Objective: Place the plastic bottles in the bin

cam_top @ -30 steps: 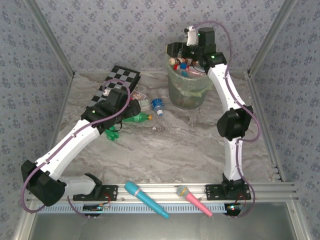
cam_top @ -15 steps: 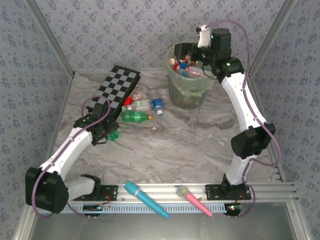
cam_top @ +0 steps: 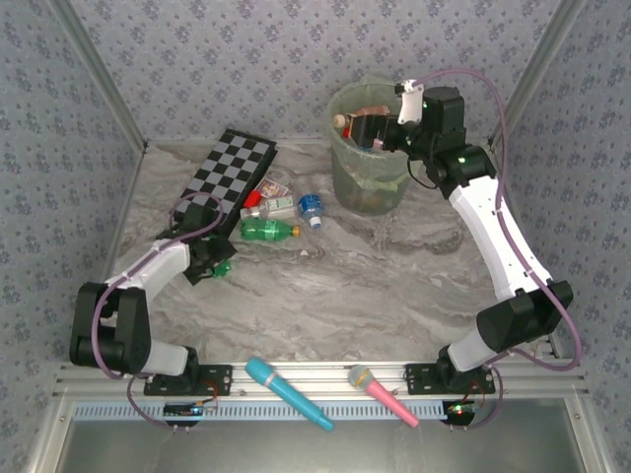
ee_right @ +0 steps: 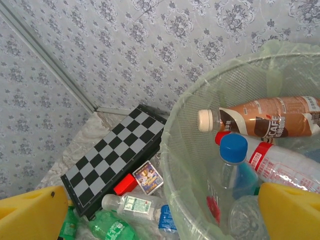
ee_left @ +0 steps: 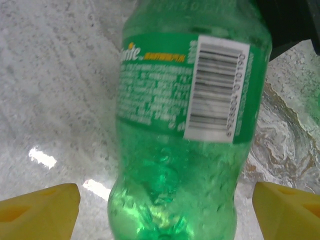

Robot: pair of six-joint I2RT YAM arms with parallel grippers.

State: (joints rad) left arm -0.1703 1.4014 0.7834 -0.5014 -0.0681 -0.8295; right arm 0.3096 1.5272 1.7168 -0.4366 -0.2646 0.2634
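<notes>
Left arm: folded low, elbow close beside its base, forearm running out over the worktop.
Left end effector (cam_top: pixel 212 259): tipped downward, yellow fingers (ee_left: pixel 40 210) spread wide.
Right arm: elbow out to the right, forearm reaching far and high.
Right end effector (cam_top: pixel 375 128): raised, pointing left, jaws wide apart.

The marbled tabletop (cam_top: pixel 375 286) carries the bin (cam_top: pixel 370 187) at upper centre, a checkerboard (cam_top: pixel 232 169) at upper left, and several plastic bottles (cam_top: pixel 266 231) lying just beside the board's lower right edge.
</notes>
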